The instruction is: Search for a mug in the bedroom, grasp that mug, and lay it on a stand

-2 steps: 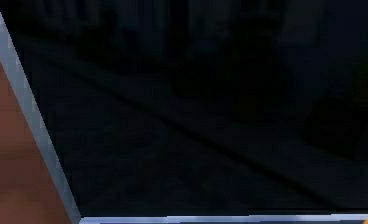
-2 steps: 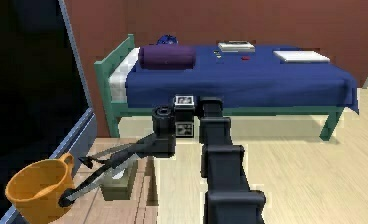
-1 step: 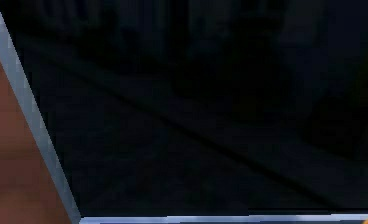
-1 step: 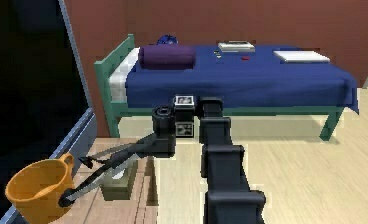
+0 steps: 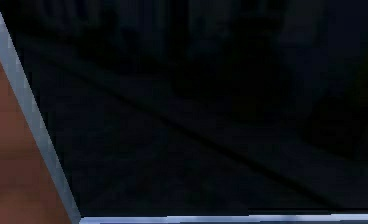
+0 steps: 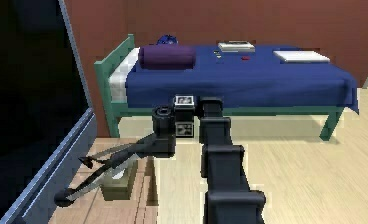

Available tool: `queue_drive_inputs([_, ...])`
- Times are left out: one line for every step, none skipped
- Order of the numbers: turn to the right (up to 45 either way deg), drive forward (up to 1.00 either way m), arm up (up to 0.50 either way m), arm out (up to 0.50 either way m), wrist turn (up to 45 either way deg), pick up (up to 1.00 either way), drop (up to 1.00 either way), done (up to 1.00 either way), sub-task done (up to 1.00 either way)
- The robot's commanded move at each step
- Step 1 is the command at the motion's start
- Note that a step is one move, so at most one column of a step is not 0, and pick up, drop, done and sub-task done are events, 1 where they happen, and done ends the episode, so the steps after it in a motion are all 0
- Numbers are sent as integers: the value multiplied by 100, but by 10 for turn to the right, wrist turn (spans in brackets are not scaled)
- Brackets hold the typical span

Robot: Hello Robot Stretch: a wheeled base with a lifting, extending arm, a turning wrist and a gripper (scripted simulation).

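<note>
Now | hand (image 6: 74, 191) low beside dark panel (image 6: 32, 110) | it holds nothing | blue bed (image 6: 242, 82) beyond

Glossy dark panel (image 5: 192, 100); blue cloth bedspread (image 6: 252, 85); pale wood floor (image 6: 312, 180)

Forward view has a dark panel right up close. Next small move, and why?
Probably draw the arm back a little before turning the base. The gripper sits low by the dark panel and the wooden stand, where a small box stands, so a turn could sweep into them. The gripper holds nothing. The bed beyond carries small things worth checking.
</note>
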Motion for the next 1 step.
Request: queue_drive_inputs([0, 0, 4, 0, 0, 0, 0, 0, 0])
